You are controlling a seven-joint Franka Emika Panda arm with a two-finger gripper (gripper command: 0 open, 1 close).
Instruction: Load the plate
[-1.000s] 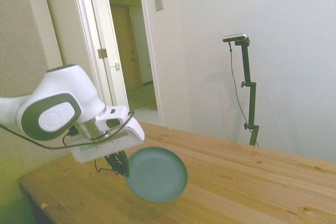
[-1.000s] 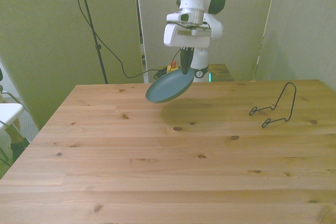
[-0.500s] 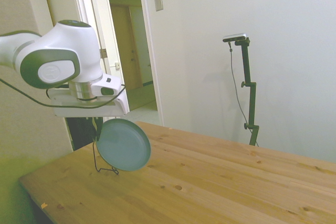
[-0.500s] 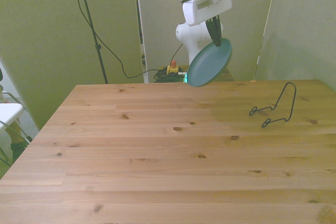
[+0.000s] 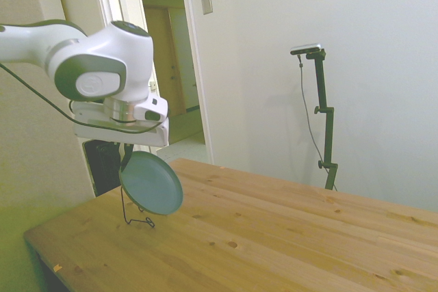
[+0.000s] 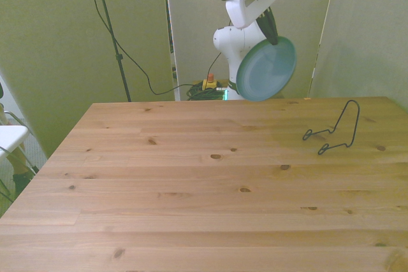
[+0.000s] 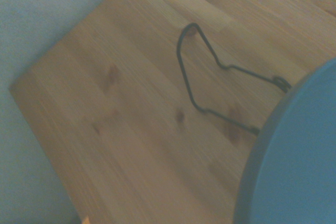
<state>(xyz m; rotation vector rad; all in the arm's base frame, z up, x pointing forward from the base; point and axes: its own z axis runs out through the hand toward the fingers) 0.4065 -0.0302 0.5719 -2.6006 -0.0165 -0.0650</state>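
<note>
The near part of the wooden table [image 6: 191, 221] lay bare in the front view, broad planks running across from edge to edge. Farther back, toward the front view's right, a black wire plate stand [image 6: 335, 133] stood on the wood near the table's edge, well apart from everything else on the surface. The wrist view showed the same stand [image 7: 220, 77] sitting close to a corner of the table [image 7: 121, 119], with the planks around it open.

Beyond the stand, over the table's far edge, the white arm [image 6: 245, 4] came down from above with its wrist housing tipped. In the side view the arm [image 5: 89, 76] reached in high, its wrist pointing downward.

The gripper [image 6: 273, 30] had its dark fingers closed on the rim of the plate [image 6: 266, 69] — gripping it at the upper edge, so the teal-green disc hung below, close to upright and tilted, its hollow face turned toward the front camera. The plate [image 5: 151, 183] was in the air, clear of the wood, and in the side view it hung just in front of the stand [image 5: 133, 213] — whether the two touched could not be told.
</note>
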